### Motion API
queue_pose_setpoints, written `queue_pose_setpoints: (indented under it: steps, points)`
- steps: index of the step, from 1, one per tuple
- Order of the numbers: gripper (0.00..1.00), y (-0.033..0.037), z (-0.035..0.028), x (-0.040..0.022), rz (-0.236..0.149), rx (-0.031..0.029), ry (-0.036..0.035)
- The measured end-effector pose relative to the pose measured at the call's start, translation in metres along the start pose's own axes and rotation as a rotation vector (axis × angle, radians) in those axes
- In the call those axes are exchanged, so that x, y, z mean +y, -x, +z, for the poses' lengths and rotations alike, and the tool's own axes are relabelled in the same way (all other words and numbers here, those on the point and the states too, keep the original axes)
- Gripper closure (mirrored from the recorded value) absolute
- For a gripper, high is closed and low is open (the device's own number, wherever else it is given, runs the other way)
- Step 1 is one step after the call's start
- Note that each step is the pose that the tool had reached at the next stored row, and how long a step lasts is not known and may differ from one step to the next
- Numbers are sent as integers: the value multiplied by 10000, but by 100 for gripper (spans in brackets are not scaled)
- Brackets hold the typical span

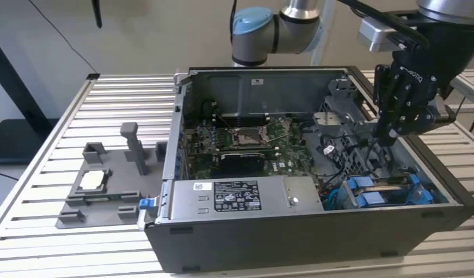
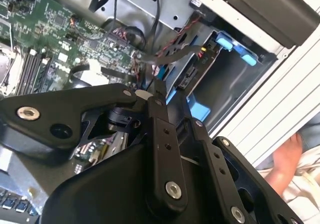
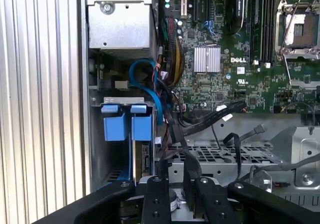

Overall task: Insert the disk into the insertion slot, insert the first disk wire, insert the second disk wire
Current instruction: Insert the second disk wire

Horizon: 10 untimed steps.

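Black gripper (image 1: 385, 139) hangs at 3 o'clock in the open dark-grey computer case (image 1: 298, 246), jaws part open and empty, blue-framed silver-grey disk (image 1: 370, 194) seated in the grey sheet-metal insertion slot (image 1: 335, 196) at 5 o'clock.

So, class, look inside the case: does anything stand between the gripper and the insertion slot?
Yes. Loose black cables hang between the gripper and the insertion slot, crossing close beside its blue-tabbed opening. Nothing else visible lies between them.
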<state>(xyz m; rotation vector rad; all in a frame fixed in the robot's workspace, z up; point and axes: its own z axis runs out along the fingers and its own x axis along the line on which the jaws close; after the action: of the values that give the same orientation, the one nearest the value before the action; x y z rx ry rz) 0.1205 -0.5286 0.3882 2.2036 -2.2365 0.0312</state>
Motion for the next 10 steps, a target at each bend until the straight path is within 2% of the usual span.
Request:
queue_pose_setpoints:
  steps: [10]
  points:
    - [73, 28, -3, 155, -2, 0, 0]
